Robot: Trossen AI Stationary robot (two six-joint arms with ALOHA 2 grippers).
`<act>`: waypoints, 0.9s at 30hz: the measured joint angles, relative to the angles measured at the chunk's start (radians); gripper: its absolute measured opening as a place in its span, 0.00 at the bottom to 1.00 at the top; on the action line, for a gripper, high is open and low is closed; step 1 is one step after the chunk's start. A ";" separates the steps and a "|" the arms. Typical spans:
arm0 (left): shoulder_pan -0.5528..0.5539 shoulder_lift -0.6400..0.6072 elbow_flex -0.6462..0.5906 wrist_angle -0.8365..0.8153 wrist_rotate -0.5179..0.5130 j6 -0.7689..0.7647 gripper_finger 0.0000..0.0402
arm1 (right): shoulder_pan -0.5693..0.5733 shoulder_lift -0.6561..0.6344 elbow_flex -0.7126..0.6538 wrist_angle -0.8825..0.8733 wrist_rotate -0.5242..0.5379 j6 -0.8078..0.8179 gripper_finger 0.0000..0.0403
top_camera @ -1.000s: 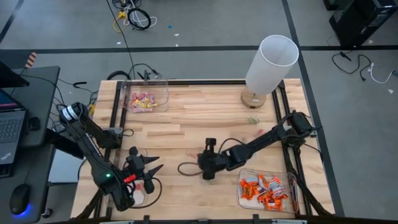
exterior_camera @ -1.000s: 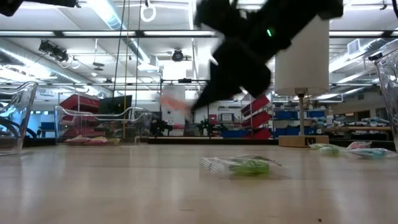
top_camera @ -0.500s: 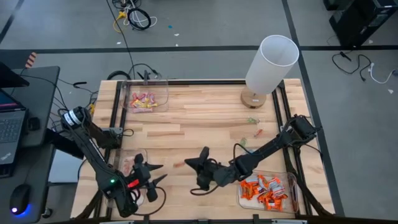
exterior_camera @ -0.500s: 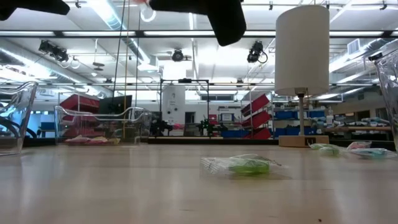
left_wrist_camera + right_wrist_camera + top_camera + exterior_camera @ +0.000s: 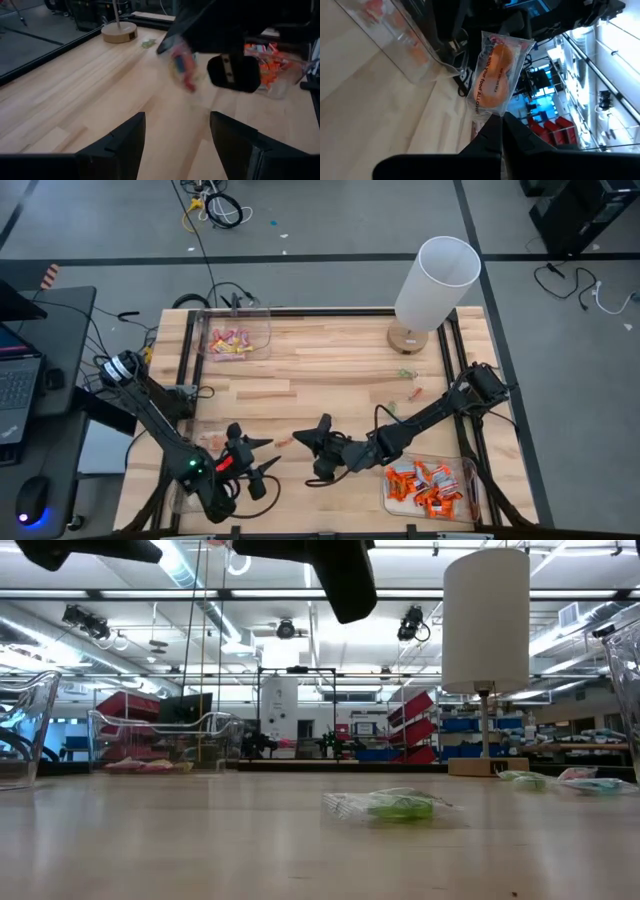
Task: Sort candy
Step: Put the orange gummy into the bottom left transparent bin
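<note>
The table is being lit evenly from overhead; ceiling strip lights are glaring, the near tabletop is being rendered soft, and a candy is being blurred.

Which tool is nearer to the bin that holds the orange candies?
The right tool, shut on a wrapped candy, is nearer to the orange-candy bin. The left tool is open, farther away on the left.
</note>
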 joint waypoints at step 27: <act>0.078 0.000 0.000 0.177 -0.007 0.149 0.34 | -0.013 0.000 0.000 -0.003 -0.014 -0.050 0.00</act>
